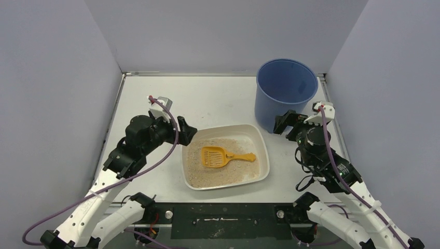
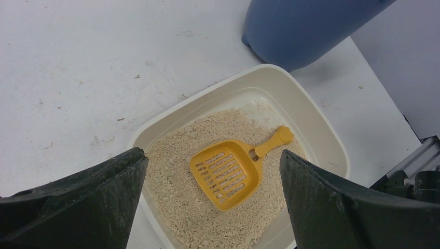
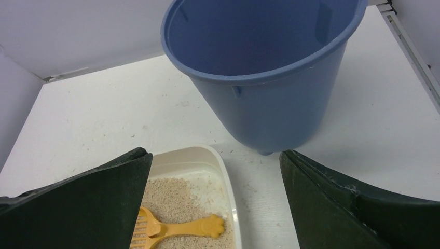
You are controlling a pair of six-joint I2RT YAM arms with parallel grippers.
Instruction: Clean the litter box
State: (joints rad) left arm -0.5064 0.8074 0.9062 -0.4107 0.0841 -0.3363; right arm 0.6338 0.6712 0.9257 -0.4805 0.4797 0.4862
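Left tool (image 1: 188, 130) spread, beside litter box (image 1: 227, 128) (long axis left-right).

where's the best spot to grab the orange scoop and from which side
Take the scoop by its narrow handle, coming down from above with the right gripper, fingers across the handle's width. It lies flat on the litter in the litter box, handle pointing right toward that arm. The slotted head looks too broad to pinch.

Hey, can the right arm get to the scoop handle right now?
Probably yes. The scoop lies loose in the litter box, handle pointing toward the right arm's side. The right gripper is open beside the bucket, and nothing sits between them.
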